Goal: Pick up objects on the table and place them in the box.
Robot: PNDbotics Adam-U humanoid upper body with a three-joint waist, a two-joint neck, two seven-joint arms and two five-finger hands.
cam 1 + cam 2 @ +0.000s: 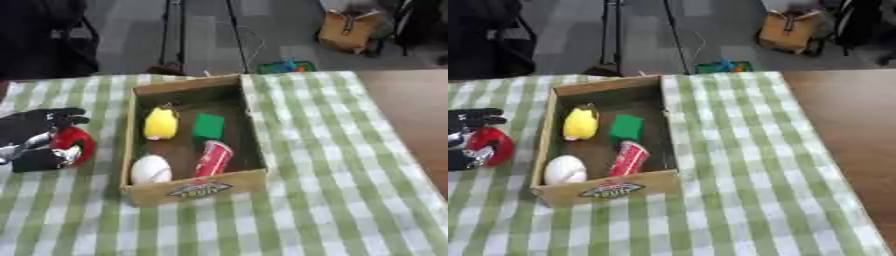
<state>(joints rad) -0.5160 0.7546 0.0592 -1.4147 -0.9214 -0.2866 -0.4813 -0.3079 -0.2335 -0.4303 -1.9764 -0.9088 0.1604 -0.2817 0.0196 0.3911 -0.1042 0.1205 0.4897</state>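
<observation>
A brown cardboard box (253,126) stands open on the green-checked tablecloth. Inside lie a yellow toy (161,123), a green block (208,125), a red cup (213,158) on its side and a white ball (150,169). Left of the box, my black left hand (35,134) has its fingers open and straight beside a round red object (77,144), just above the cloth. My right hand shows in neither view.
The checked tablecloth (332,190) covers most of the table; bare brown tabletop (850,125) shows at the right. Beyond the far edge, on the floor, are a brown bag (350,31), a small green-blue thing (287,66) and stand legs.
</observation>
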